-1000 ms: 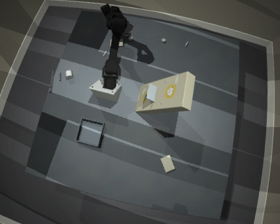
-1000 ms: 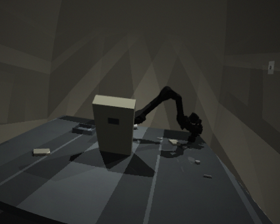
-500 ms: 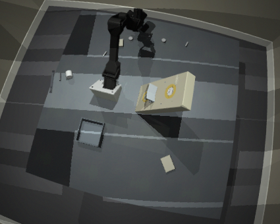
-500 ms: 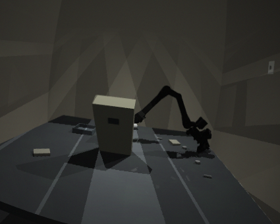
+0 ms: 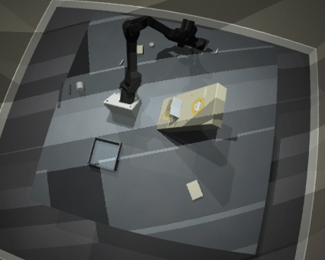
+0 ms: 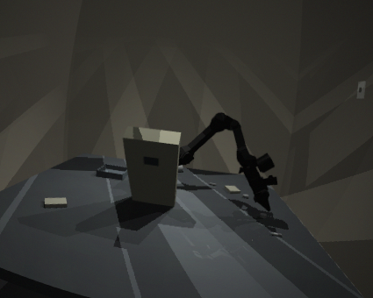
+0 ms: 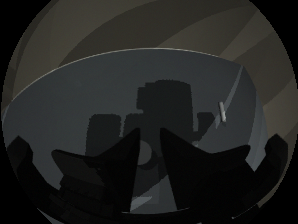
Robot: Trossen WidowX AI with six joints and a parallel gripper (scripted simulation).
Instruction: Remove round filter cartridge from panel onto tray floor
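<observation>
Round cartridge [image 5: 198, 105] with a pale face and yellow ring, seated flush in the beige panel [image 5: 215, 103], right of centre in the top view. Dark-rimmed square tray [image 5: 105, 154] lying flat, to the near left, well apart from the panel.

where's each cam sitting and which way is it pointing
Top: overhead, looking down on the table; shows the whole arm from its base to the pincer, plus the panel box and tray.
Exterior: off to the side, low, looking across the table at the back of the panel box; the arm reaches down behind it, pincer near the surface.
Wrist: on the arm, looking along the fingers at the table.
Top and exterior share the arm, the box and the tray.
</observation>
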